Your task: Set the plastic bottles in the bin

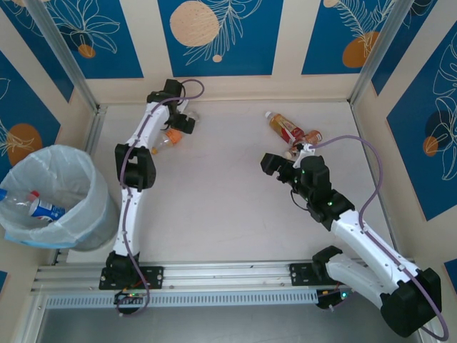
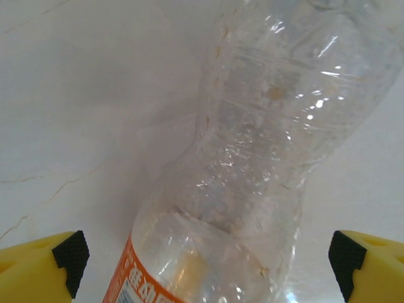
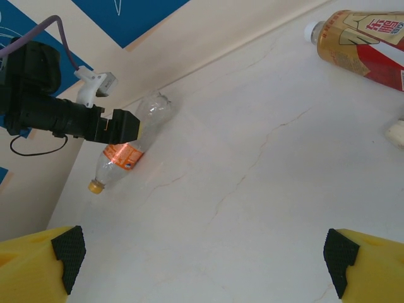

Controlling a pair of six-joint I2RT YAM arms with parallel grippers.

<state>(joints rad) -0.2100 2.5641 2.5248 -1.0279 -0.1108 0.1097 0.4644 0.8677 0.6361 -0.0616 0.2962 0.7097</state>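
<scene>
Top view. Orange-capped bottle (image 1: pixel 168 139) lies on its side on the worktop (image 1: pixel 214 207), far-left part. Left claw (image 1: pixel 184 123) sits right over its upper body. The bin (image 1: pixel 93 214) stands off the worktop, nearer and to the left of that bottle, with a blue-labelled bottle (image 1: pixel 46 209) inside. Well to the right of the orange-capped bottle lie an amber bottle (image 1: pixel 284 127) with a white cap and, just on its near right side, a pale-capped bottle (image 1: pixel 312 136). Right claw (image 1: pixel 271 163) hangs just on the near side of those two.

Left wrist view. Left claw (image 2: pixel 208 255) spread wide, one black pad (image 2: pixel 69 255) at each lower corner. The orange-capped bottle (image 2: pixel 252 158), clear with an orange label, runs up between them. Both pads stand apart from its sides; nothing gripped.

Right wrist view. Right claw (image 3: pixel 205 259) spread wide, bare worktop (image 3: pixel 252 208) between the pads, nothing held. The orange-capped bottle (image 3: pixel 126 151) lies far ahead to the left, with the left claw (image 3: pixel 123 126) over it. The amber bottle (image 3: pixel 366 41) lies at upper right, well apart from it.
</scene>
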